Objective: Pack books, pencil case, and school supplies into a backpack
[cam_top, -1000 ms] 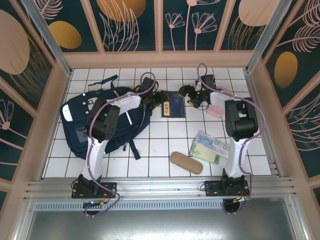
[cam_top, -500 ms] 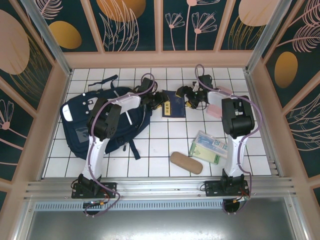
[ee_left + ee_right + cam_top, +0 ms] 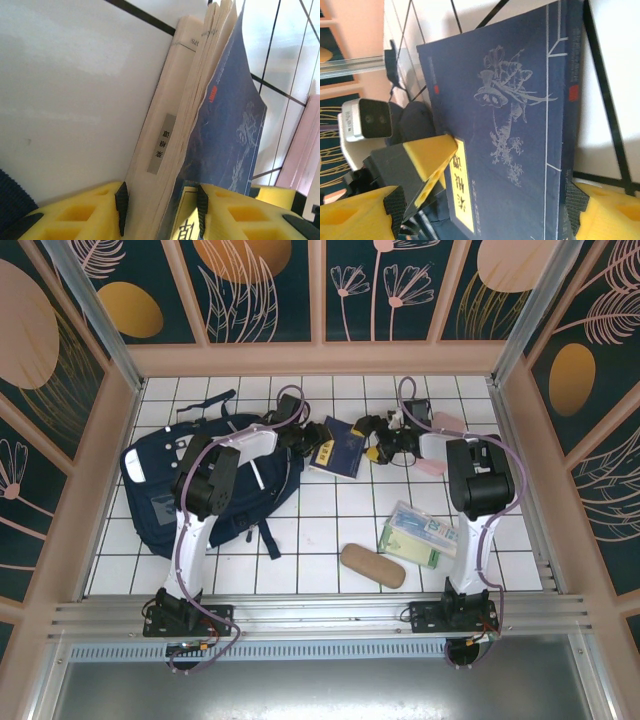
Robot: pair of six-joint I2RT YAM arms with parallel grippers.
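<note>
Found the dark blue book [image 3: 338, 452] lying askew on the tiled table [image 3: 320, 520], just right of the backpack [image 3: 190, 485]. Saw the left gripper [image 3: 303, 440] at the book's backpack-side edge. From the left wrist view, made out its yellow fingers [image 3: 75, 220] drawn narrow onto that edge, pads against the pale underside and the blue cover. Counted several thin page blocks sandwiched between, possibly more than 1 volume; could not tell how many.

Saw the right gripper [image 3: 378, 447] at the opposite edge, jaws spread wide, holding nothing. From its own wrist view, placed 1 finger beyond each side of the cover.

Noted 3 supplies out on the tiles: tan case [image 3: 372, 565] and green-white packet [image 3: 420, 536] toward the near edge, pink pouch [image 3: 432, 462] just beyond the right gripper.

Judged the step in hand to be the pickup of the book for the backpack, with packing far from done.

Reckoned the next move to call for a firm pinch, a lift of the gripped edge and a carry leftward to the bag. Could not make out the bag's opening from above. Expected the thin volumes to fan or slip under a loose grip.
</note>
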